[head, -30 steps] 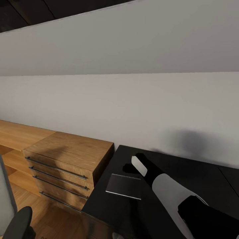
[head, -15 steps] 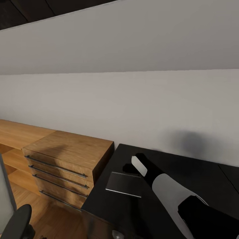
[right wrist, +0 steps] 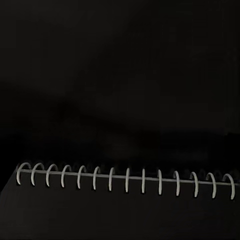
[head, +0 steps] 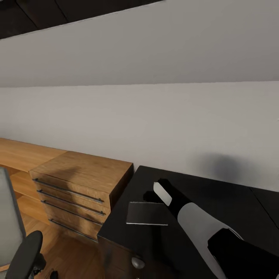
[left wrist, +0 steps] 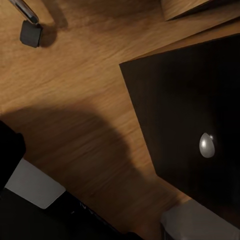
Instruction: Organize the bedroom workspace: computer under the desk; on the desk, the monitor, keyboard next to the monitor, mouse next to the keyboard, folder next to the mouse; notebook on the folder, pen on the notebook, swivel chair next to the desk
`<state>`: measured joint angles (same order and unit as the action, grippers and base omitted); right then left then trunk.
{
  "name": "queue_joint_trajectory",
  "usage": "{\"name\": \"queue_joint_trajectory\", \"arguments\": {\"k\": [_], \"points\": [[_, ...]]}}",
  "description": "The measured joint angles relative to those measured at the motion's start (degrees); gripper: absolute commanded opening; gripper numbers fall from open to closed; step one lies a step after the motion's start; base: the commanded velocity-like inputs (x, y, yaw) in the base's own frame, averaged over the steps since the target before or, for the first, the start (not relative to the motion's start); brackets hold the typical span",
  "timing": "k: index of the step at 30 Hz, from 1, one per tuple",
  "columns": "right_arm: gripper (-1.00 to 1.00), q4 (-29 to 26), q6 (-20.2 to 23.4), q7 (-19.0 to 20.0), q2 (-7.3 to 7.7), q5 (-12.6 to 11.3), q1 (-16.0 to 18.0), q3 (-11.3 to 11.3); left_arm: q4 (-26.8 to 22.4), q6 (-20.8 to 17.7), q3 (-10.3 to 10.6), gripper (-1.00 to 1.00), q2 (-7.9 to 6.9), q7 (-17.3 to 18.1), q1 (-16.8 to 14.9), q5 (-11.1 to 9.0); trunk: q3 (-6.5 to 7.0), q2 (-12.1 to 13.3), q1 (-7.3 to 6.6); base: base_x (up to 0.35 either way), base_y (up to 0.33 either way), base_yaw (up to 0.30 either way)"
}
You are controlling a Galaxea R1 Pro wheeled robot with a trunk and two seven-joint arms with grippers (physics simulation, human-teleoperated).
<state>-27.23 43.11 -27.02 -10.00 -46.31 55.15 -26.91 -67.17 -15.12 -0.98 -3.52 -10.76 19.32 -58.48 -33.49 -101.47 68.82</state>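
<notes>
Held above the black table (head: 217,201) is the notebook (head: 146,214), spiral edge toward the wall. Right end effector (head: 155,193) has hold of it; can't tell how open the jaws are. Wooden drawers (head: 77,186) stand beside the table.

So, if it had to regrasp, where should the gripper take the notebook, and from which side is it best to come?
The notebook is already in the right gripper, over the black desk; laid flat, probably only its edges could be pinched. Its spiral binding runs along the wall-side edge, at the right gripper. I would come from above and close on the free edge near the desk's front, away from the rings, which seem less even to hold.
</notes>
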Motion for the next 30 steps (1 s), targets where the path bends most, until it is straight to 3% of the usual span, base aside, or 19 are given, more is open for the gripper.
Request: {"name": "queue_joint_trajectory", "arguments": {"k": [7, 18, 30], "points": [[1.00, 0.0, 0.0, 0.0, 0.00, 0.0, 0.0, 0.0, 0.1, 0.1, 0.1, 1.00, 0.01, -0.1, 0.0, 0.1, 0.00, 0.0, 0.01, -0.067, 0.000, 0.000], [1.00, -0.1, 0.0, -0.1, 0.00, -0.2, 0.0, 0.0, 0.9, 0.1, 0.0, 1.00, 0.01, 0.0, 0.0, -0.2, 0.00, 0.0, 0.02, -0.264, 0.055, 0.000], [1.00, -0.1, 0.0, 0.0, 0.00, -0.2, 0.0, -0.1, 1.2, 0.2, 0.0, 1.00, 0.01, -0.1, 0.0, -0.4, 0.00, 0.0, 0.00, -0.025, 0.012, -0.006]]}}
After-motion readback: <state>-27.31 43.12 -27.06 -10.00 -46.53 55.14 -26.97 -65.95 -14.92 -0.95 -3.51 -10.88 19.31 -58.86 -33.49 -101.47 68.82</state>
